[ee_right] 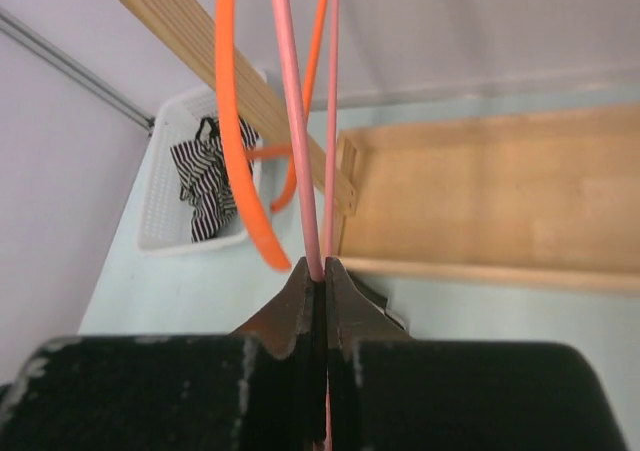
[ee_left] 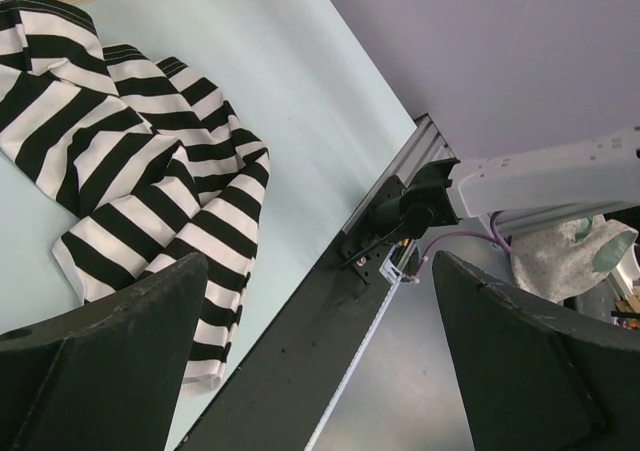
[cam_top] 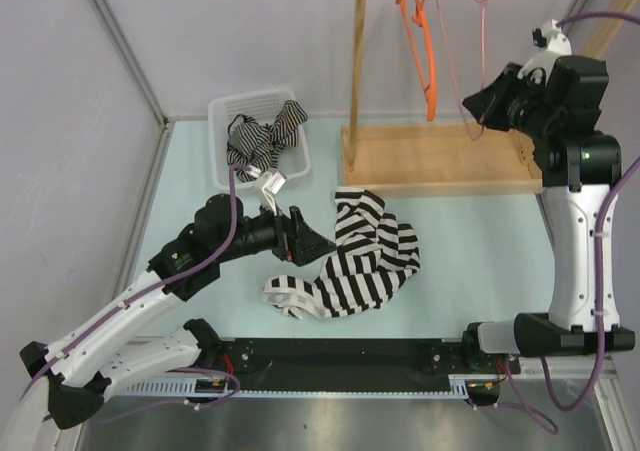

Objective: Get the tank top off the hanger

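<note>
The removal was judged to be essentially complete: the tank top was found lying on the worktop, clear of any hanger, in front of the wooden rack and between the two arms. The pink hanger was seen bare on the rack rail, beside a bare orange hanger. The right gripper was closed fully on the lower wire of the pink hanger, with the fingers pressed together around it. The left gripper was held high over the worktop just beside the garment, its fingers spread wide and nothing between them. What was left, as far as could be judged, was release of the hanger by the right gripper and withdrawal of both arms; some further handling of the garment by the left gripper was also still to come. The tank top was observed as a soft knit in broad black and white horizontal stripes, crumpled into a loose heap with several folds, one end rolled near the front rail. Other striped clothing was noted in a white basket at the far left of the worktop, well apart from the task garment.
</note>
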### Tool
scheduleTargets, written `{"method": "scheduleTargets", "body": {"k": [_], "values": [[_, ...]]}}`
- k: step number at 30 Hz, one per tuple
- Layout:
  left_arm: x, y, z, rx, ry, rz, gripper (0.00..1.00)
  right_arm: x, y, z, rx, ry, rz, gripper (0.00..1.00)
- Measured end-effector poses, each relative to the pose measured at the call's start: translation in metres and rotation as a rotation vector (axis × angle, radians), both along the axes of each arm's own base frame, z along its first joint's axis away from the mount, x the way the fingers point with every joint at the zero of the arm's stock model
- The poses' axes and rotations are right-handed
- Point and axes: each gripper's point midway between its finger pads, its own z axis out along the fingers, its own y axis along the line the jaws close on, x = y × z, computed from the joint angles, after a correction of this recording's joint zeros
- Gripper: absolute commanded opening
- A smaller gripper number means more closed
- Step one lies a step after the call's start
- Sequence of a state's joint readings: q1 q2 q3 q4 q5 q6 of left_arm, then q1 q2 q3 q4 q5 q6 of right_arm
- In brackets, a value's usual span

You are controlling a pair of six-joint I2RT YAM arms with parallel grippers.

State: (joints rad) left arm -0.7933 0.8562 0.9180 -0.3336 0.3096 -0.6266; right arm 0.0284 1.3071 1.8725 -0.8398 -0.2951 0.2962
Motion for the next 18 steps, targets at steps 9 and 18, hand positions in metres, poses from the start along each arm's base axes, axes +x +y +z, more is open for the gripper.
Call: {"method": "scheduleTargets", "body": {"k": [9, 18], "values": [[-0.005, 0.004, -0.003, 0.022, -0.011, -0.019, 0.98, 0.062, 0.004, 0.005, -0.021, 0.042, 0.032, 0.00], [-0.007, 0.006, -0.017, 0.074, 0.006, -0.030, 0.98, 0.072, 0.005, -0.048, 0.001, 0.214, 0.029, 0.04]]}}
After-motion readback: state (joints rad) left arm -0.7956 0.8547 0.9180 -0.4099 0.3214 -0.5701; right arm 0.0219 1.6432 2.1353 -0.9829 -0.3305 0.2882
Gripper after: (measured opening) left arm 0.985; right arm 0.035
